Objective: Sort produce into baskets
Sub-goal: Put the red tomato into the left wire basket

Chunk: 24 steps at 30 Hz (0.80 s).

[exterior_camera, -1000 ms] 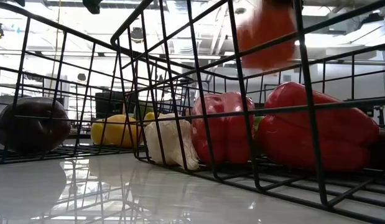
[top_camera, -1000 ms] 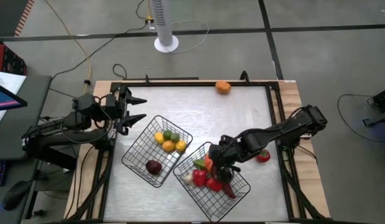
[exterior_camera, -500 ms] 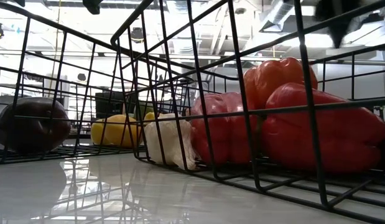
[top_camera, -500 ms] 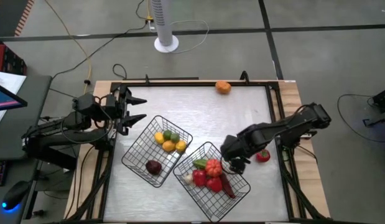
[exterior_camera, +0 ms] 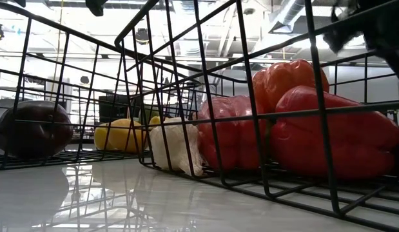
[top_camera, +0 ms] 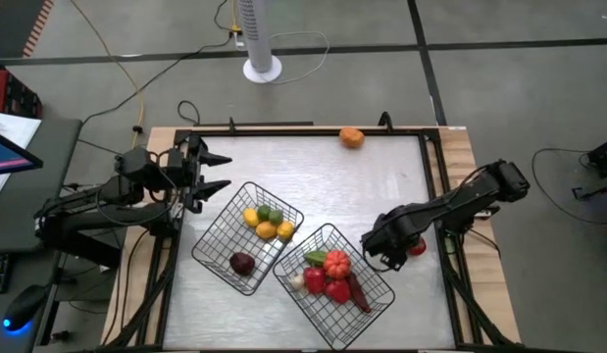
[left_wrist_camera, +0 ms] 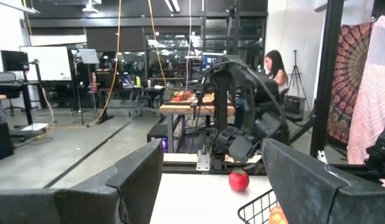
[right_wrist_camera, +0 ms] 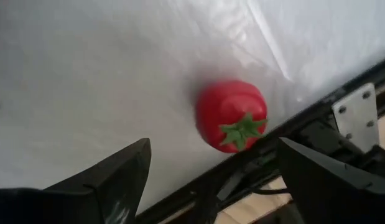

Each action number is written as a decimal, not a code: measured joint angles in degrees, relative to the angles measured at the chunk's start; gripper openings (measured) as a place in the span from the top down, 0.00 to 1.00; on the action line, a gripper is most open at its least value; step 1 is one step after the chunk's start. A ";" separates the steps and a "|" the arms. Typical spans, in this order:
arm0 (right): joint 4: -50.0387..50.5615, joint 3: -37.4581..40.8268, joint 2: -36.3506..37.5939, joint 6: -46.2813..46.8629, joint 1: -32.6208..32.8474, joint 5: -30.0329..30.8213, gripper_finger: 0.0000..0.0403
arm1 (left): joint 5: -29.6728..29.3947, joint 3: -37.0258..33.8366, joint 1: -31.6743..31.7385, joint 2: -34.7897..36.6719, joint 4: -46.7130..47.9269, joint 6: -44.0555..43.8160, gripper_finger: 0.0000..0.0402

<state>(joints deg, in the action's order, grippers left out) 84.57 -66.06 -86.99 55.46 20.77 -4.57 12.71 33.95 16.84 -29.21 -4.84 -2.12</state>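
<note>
Sorting scene, from largest element to smallest. The bench (top_camera: pixel 313 176) is a pale sheet inside a dark frame, and it carries 2 alike black wire baskets set corner to corner near its middle, probably so that either arm can reach them. The left basket (top_camera: pixel 217 257) holds 6 rounded pieces: 2 green, 3 yellow to orange, and 1 dark purple lying apart from the others. The right basket (top_camera: pixel 372 294) holds the vegetable-like pieces: red and orange-red peppers, 1 whitish bulb, 1 green piece and 1 long dark red piece along its side. Its load appears heaped, which suggests the sorting is far along.

The left arm waits over the bench's left edge; its left tool (top_camera: pixel 213 170) stands with fingers parted and empty, pointed across the bench. The right tool (top_camera: pixel 386 250) hovers just outside the right basket, between it and the red tomato (right_wrist_camera: pixel 232 122). In the right wrist view its fingers are spread wide with nothing between them and the tomato lies framed in the gap, so the pose reads as an approach to that piece.

2 pieces lie loose. The tomato is small, glossy and red with a green star-shaped calyx, near the bench's right edge. The orange fruit (top_camera: pixel 352 137) is small, round and matte, at the far edge, well apart from both tools.
</note>
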 joint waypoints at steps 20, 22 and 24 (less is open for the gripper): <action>-13.21 20.10 2.32 -1.57 -7.76 -9.04 0.08 | 0.00 0.00 0.00 0.00 0.22 0.80 0.35; -16.27 21.65 2.32 -1.94 -8.64 -9.16 0.08 | -0.01 0.00 0.00 -0.01 0.22 0.80 0.35; -17.76 22.84 2.32 -2.36 -9.33 -9.82 0.09 | -0.02 0.00 0.00 0.00 0.22 0.80 0.35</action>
<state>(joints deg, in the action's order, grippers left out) 66.81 -43.22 -84.66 53.10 11.44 -14.39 12.69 33.95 16.84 -29.21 -4.62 -1.32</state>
